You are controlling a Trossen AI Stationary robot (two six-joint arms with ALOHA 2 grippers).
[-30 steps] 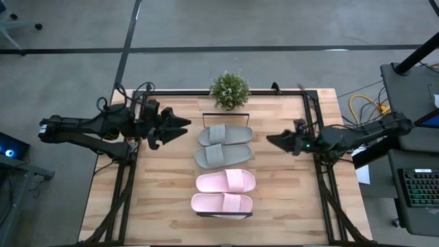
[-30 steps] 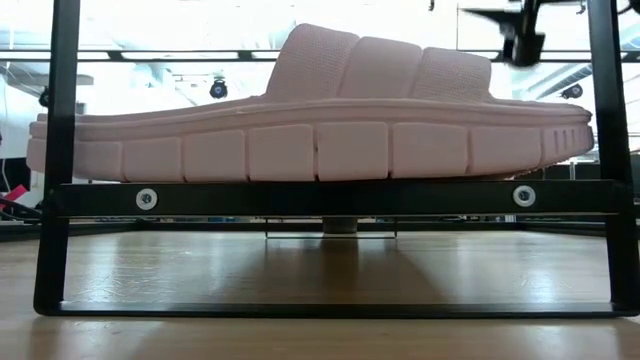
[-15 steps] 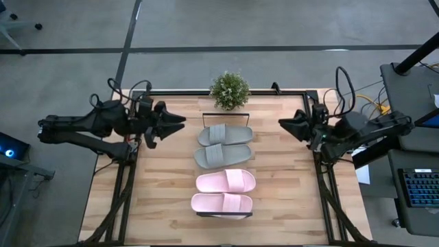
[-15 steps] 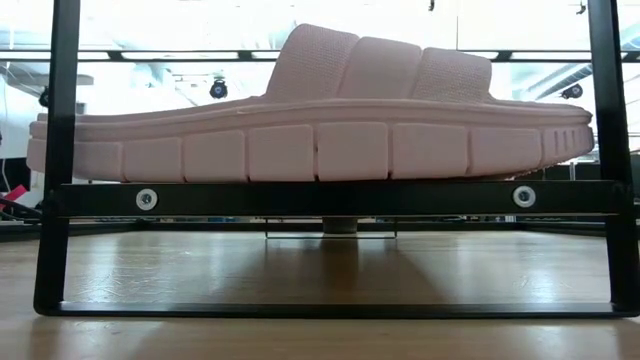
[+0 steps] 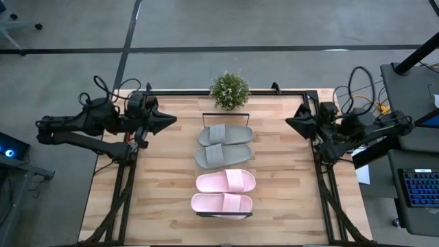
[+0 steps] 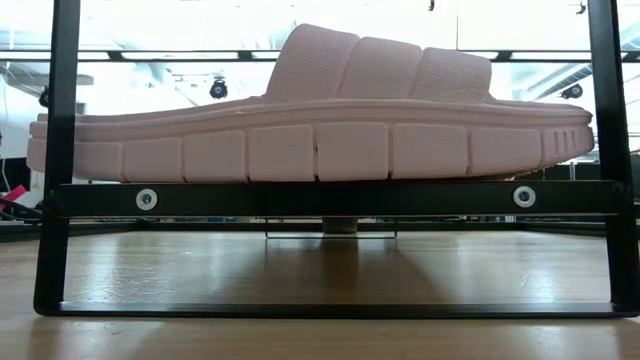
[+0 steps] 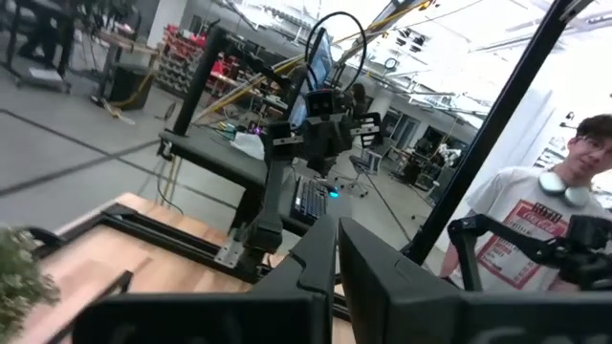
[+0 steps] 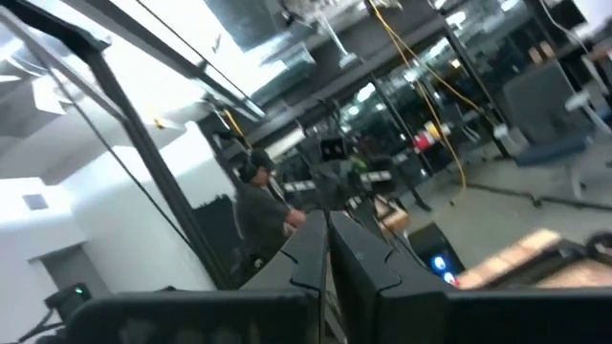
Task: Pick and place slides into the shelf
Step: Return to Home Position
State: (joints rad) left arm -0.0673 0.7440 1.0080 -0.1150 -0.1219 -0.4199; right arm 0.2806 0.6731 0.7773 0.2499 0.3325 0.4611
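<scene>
Four slides lie side by side on the shelf (image 5: 224, 215) at the table's middle, each resting on its sole. Two grey slides (image 5: 224, 135) (image 5: 222, 156) lie at the far end and two pink slides (image 5: 226, 181) (image 5: 221, 203) at the near end. In the low view the nearest pink slide (image 6: 310, 120) sits above the shelf's black end frame (image 6: 330, 197). My left gripper (image 5: 171, 121) hangs shut at the table's left edge, apart from the slides. My right gripper (image 5: 289, 124) hangs shut at the right edge. Both wrist views show shut fingers (image 7: 337, 239) (image 8: 328, 229) holding nothing.
A potted plant (image 5: 229, 90) stands at the table's far edge, just behind the shelf. Black rails (image 5: 130, 185) (image 5: 326, 185) run along the table's left and right sides. Bare wood lies on both sides of the shelf. A person (image 7: 564, 191) stands beyond the table.
Both grippers have shut with nothing between the fingers. My left gripper has drawn back toward the table's left edge. My right gripper has risen, rolled and drawn back toward the right edge, leaving the low view. The slides have kept still.
</scene>
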